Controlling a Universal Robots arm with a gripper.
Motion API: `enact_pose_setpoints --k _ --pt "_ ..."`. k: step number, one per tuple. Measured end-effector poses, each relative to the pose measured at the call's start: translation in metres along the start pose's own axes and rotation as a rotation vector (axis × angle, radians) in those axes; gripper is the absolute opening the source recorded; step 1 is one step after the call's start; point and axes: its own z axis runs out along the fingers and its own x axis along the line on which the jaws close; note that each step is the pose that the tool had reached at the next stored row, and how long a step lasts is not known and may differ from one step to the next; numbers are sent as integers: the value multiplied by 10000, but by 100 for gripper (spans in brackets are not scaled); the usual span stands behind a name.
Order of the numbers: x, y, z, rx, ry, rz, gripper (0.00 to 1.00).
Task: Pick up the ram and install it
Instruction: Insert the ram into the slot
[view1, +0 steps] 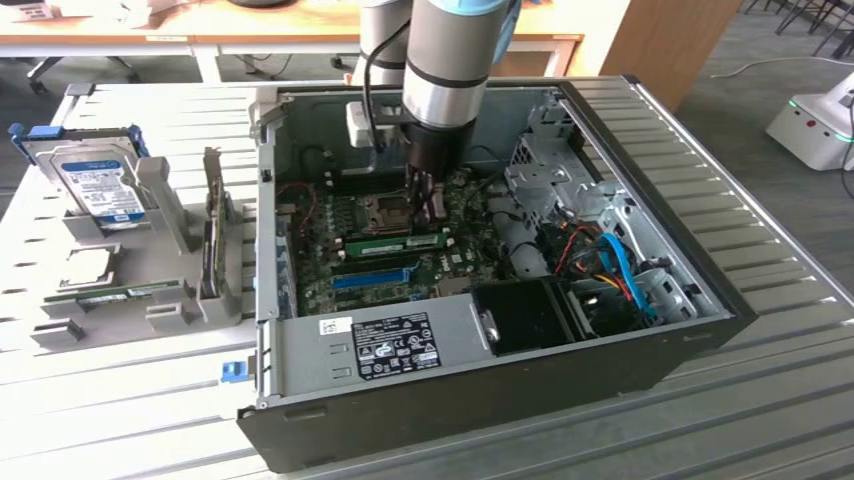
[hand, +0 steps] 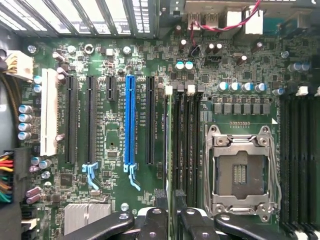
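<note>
Ram (view1: 395, 242) on edge, long axis parallel to blue slot (view1: 371, 279)

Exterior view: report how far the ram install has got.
Done: the ram is inside the computer case, standing on edge at a memory slot beside the CPU socket. In hand: the gripper hangs directly over the stick. Left: nothing confirms that it is fully seated, and whether the slot clips have latched cannot be told.
</note>
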Motion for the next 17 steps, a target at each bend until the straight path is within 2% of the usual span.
enact_pose_setpoints --k 10,17 --pt "-3 4 -169 0 9 0 19" --pt "-6 7 -331 0 48 0 19"
